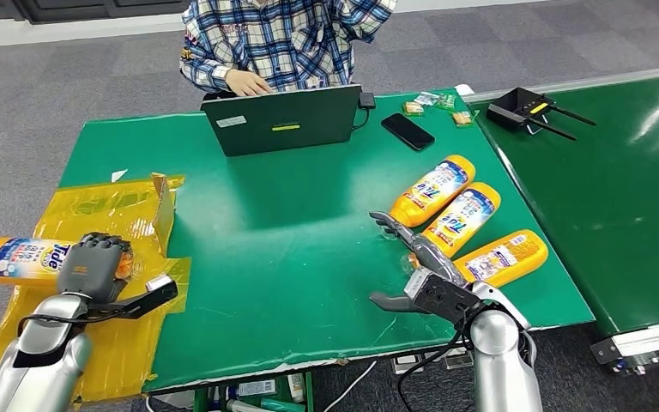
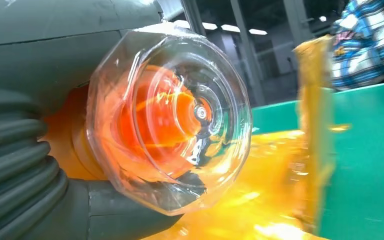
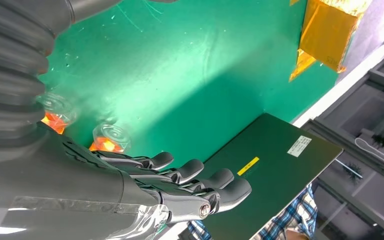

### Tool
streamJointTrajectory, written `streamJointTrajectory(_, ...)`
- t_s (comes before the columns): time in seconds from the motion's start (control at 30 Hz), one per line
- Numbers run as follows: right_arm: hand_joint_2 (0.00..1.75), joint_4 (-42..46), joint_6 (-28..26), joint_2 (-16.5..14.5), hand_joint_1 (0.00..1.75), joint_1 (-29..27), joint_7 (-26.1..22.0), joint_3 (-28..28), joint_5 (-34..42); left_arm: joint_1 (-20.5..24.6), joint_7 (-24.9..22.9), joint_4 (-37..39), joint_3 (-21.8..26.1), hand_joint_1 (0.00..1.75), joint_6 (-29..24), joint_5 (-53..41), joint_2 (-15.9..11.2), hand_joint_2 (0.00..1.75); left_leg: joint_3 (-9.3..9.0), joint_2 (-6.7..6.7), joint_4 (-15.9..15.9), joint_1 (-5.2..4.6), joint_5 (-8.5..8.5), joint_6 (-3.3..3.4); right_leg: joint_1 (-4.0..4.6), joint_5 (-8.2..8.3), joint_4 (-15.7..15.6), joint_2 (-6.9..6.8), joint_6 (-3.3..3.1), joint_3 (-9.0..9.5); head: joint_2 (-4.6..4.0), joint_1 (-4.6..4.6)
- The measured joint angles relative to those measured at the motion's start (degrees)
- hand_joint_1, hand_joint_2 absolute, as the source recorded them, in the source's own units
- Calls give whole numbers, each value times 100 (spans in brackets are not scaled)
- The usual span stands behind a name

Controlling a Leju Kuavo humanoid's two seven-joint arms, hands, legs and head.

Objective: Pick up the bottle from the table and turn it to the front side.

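- My left robot hand grips the bottle near its neck; the bottle lies sideways, body pointing off to my left, above the yellow sheet at the table's left end.
- From the left wrist camera I see the clear cap end-on with the orange neck inside, hard against the robot hand's grey cover.
- I read this as the turning step: I'd roll the wrist slowly and keep the grip firm near the neck, since the smooth plastic may slip.
- The "Tide" label seems to face up already, though I can't be sure from this angle that it is the front.
- My right robot hand is released, fingers spread, holding nothing, just beside the three spare bottles lying on the table.
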State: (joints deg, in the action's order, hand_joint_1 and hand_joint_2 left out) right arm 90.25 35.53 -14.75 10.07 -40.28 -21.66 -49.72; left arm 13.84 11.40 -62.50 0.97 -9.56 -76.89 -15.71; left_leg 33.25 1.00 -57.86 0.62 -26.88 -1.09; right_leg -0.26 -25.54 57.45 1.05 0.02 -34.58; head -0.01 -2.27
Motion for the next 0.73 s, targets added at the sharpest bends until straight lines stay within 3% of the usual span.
streamJointTrajectory(0.03,175,0,0,0,0,0,0,0,0,-26,61,-48,21,17,56,98,31,175,0,0,0,0,0,0,0,0,0,0,0,0,0,0)
streamJointTrajectory(0.1,175,0,1,0,0,1,0,0,0,-70,125,-129,58,0,167,254,81,175,1,0,0,0,0,0,0,0,0,0,0,0,0,0)
streamJointTrajectory(0.73,175,0,1,0,0,28,0,0,-19,-155,61,-173,218,0,545,563,161,175,1,-1,0,0,0,0,0,0,0,-1,0,1,1,0)
